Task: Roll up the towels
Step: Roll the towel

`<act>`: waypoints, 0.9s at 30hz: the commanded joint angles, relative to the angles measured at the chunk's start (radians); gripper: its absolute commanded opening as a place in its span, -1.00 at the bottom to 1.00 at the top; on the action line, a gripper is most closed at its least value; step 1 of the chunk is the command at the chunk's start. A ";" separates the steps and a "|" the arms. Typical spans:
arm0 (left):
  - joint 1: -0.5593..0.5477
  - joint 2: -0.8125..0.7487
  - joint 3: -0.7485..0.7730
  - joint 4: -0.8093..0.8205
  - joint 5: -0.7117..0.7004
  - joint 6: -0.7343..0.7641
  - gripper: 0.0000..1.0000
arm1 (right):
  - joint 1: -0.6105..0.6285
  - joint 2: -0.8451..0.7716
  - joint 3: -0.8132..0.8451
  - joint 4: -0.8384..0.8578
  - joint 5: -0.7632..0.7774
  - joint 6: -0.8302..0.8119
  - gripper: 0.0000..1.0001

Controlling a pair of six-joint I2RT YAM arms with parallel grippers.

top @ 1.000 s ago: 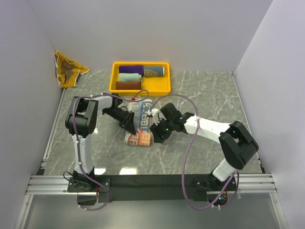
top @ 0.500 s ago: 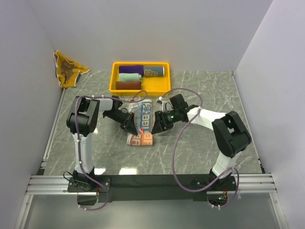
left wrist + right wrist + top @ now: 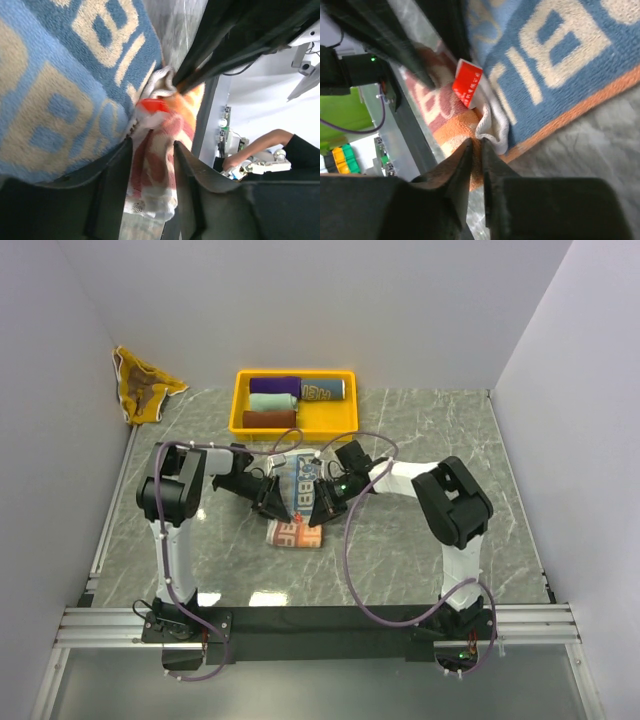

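Pinching the lettered towel [image 3: 302, 480] mid-table, short of the far edge, the right gripper [image 3: 476, 145] nips its white hem, fingers nearly together. The left gripper [image 3: 152, 150] is opening at the bunched orange corner. Uneven pulling could skew or loosen the roll.

A robotics lab cell: plain white walls [image 3: 400, 310], aluminium rail [image 3: 110, 625], marble-look tabletop [image 3: 440, 430].

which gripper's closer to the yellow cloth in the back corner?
Left. The left gripper is at the edge of the blue towel nearer the yellow cloth; the right gripper is across the towel.
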 commanded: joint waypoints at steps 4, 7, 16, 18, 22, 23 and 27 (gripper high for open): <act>0.042 -0.102 -0.039 0.027 -0.097 0.077 -0.02 | 0.031 0.053 0.071 -0.130 0.074 -0.073 -0.81; 0.071 -0.192 -0.083 0.043 -0.115 0.091 0.00 | 0.031 0.067 0.081 -0.135 0.094 -0.075 -0.84; 0.085 -0.654 -0.330 0.215 -0.351 0.280 0.20 | 0.043 0.088 0.159 -0.190 0.104 -0.089 -0.88; 0.051 -0.753 -0.388 0.275 -0.428 0.355 0.32 | 0.043 0.082 0.176 -0.202 0.102 -0.095 -0.90; -0.056 -0.859 -0.472 0.321 -0.514 0.470 0.41 | 0.048 0.033 0.199 -0.193 0.116 -0.085 -0.91; -0.081 -0.896 -0.491 0.336 -0.535 0.500 0.40 | 0.048 0.027 0.205 -0.195 0.117 -0.085 -0.91; -0.214 -0.982 -0.610 0.468 -0.659 0.547 0.38 | 0.058 0.025 0.234 -0.202 0.117 -0.093 -0.91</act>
